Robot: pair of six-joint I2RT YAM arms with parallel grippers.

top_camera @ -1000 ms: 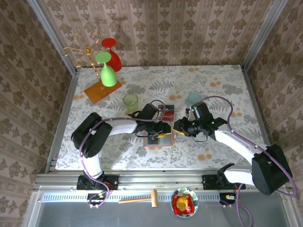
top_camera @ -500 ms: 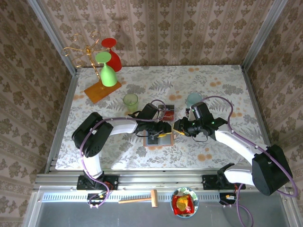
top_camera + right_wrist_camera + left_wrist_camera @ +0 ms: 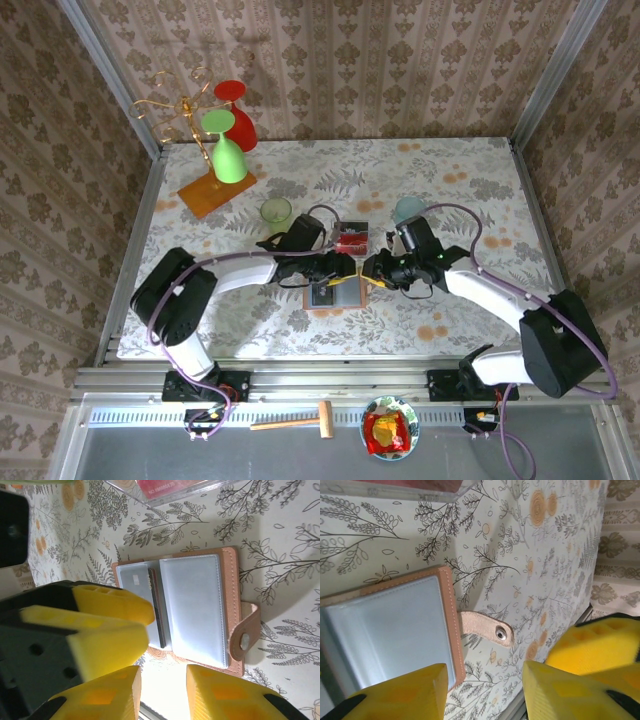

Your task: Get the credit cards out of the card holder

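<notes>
on the floral table [image 3: 450, 190] the card holder [image 3: 195, 610] lies open. both arms have edged left over it. the left gripper [image 3: 485, 680] and right gripper [image 3: 162, 680] hang part-open and empty, and a dark credit card [image 3: 159, 615] stays pocketed.

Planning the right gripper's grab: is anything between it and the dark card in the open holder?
Yes: the left gripper sits over the card holder's left pocket, right beside the dark card.

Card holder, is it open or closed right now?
Open. The card holder lies spread flat, pockets facing up, its snap strap unfastened and sticking out sideways; a dark card edge shows at the fold.
</notes>
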